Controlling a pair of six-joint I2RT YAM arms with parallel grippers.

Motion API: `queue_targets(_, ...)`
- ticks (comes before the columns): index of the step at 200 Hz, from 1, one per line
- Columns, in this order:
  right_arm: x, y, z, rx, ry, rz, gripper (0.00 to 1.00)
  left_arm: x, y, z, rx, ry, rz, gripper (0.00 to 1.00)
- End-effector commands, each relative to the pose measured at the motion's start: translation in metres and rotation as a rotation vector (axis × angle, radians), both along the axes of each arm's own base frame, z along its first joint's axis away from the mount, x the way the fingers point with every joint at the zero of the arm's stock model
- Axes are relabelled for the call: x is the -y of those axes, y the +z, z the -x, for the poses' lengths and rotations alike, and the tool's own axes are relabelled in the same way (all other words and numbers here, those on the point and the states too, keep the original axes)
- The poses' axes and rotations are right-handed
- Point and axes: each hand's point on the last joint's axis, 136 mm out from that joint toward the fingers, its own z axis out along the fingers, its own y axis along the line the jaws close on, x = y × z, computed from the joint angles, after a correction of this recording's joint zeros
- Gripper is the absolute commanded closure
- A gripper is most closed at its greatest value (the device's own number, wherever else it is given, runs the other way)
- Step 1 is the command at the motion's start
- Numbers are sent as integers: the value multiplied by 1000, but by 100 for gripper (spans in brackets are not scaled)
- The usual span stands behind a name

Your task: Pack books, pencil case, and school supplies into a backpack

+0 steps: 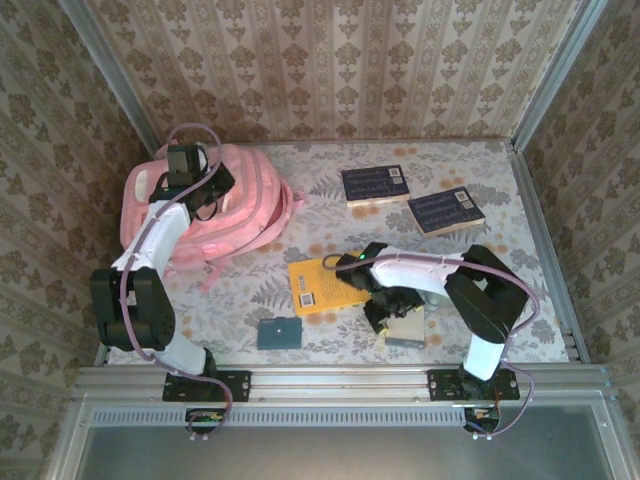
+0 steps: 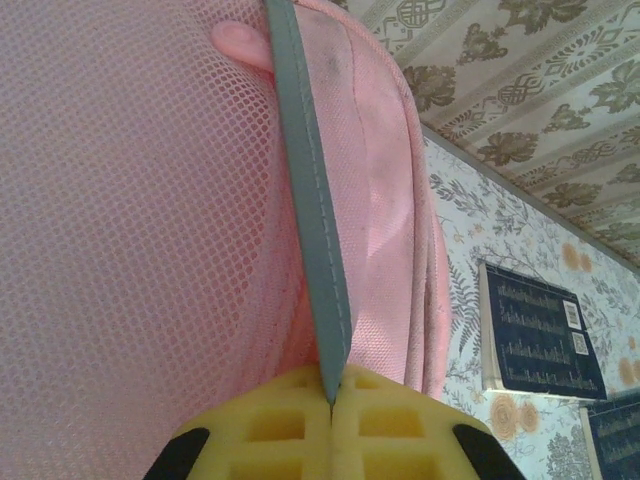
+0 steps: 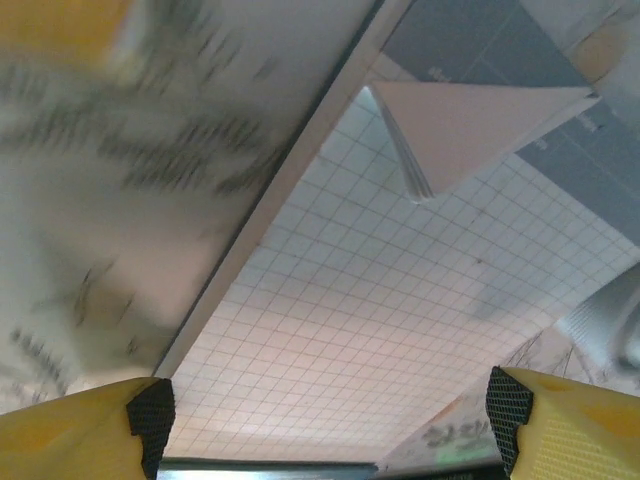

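Pink backpack (image 1: 245,205) lay at the desk's (image 1: 330,180) left rear. Left hand (image 2: 332,405) was pinching its grey strap (image 2: 315,270). The orange book (image 1: 322,283) and gridded pad (image 3: 400,300) lay near the front, right hand (image 3: 330,410) spread over the pad. Risks: the thin strap slipping from the pinch, so the bag sags; the pad's raised leaf crumpling if caught.
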Motion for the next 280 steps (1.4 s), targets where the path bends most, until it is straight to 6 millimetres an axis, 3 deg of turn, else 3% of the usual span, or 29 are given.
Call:
queue_targets(1, -24, 11, -40, 159, -44, -187, 15, 12, 31, -6, 95, -45, 49, 100)
queue_targets(19, -29, 33, -47, 204, -154, -343, 15, 16, 29, -7, 92, -60, 49, 98)
queue_targets(34, -19, 46, -50, 240, -275, -443, 13, 27, 27, -7, 82, -99, 54, 95)
queue_targets(66, 47, 63, -57, 364, -622, -460, 1, 55, 23, -4, 59, -182, 53, 97)
queue_targets(84, 83, 68, -55, 424, -878, -447, 0, 65, 22, -1, 56, -209, 49, 97)
queue_targets(118, 137, 65, -39, 513, -1347, -330, 0, 70, 30, 2, 74, -224, 46, 100)
queue_targets(148, 148, 43, -36, 459, -1661, -314, 0, 69, 36, 5, 89, -226, 40, 100)
queue_targets(209, 160, 18, -45, 507, -1804, -280, 0, 71, 45, 7, 112, -240, 41, 100)
queue_targets(242, 149, -9, -60, 340, -1710, -244, 0, 72, 44, 7, 110, -245, 49, 100)
queue_targets(280, 151, -7, -83, 311, -1600, -238, 0, 72, 44, 7, 110, -247, 52, 100)
